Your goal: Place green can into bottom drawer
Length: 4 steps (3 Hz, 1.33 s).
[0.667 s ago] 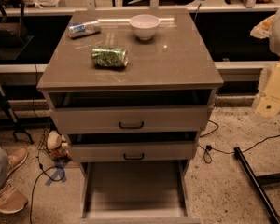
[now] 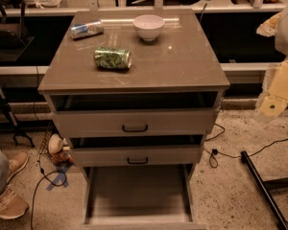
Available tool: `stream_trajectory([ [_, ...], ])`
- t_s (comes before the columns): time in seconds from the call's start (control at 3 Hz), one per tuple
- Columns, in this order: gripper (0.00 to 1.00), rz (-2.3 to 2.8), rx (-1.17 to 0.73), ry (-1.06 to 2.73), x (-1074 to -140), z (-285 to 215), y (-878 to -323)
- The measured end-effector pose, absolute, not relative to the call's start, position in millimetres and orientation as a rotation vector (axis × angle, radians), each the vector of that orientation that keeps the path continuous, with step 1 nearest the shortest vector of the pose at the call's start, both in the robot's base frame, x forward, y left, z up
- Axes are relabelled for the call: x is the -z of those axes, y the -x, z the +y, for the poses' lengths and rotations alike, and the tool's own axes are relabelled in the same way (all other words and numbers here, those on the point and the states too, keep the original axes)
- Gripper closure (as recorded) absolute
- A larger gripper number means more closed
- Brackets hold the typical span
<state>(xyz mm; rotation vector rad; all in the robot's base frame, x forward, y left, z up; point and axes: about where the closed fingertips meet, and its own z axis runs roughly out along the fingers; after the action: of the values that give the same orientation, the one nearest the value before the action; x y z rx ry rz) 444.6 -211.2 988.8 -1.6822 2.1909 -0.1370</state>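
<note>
Table (image 2: 182, 61) carrying green can (image 2: 113, 58) on its side; bottom drawer (image 2: 137, 195) sitting open; gripper (image 2: 271, 104) hovering far right, state unclear.

The bench top (image 2: 182, 66) is smooth and faintly glossy, with pale glints near its back edge. The green can (image 2: 113, 58), towards the left edge, is shiny dented metal. The bowl (image 2: 149, 27) by the back edge looks glazed. The bottom drawer (image 2: 137, 195) has a matt floor. The gripper (image 2: 271, 107), beyond the right edge, looks like pale matt plastic.
</note>
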Motion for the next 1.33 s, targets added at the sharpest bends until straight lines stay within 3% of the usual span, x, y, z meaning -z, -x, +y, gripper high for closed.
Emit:
stream_trajectory([
  [1.0, 0.0, 2.122, -0.112, 1.457, -966, -156, -546],
  [1.33, 0.0, 2.118, -0.117, 1.453, -965, -152, -549],
])
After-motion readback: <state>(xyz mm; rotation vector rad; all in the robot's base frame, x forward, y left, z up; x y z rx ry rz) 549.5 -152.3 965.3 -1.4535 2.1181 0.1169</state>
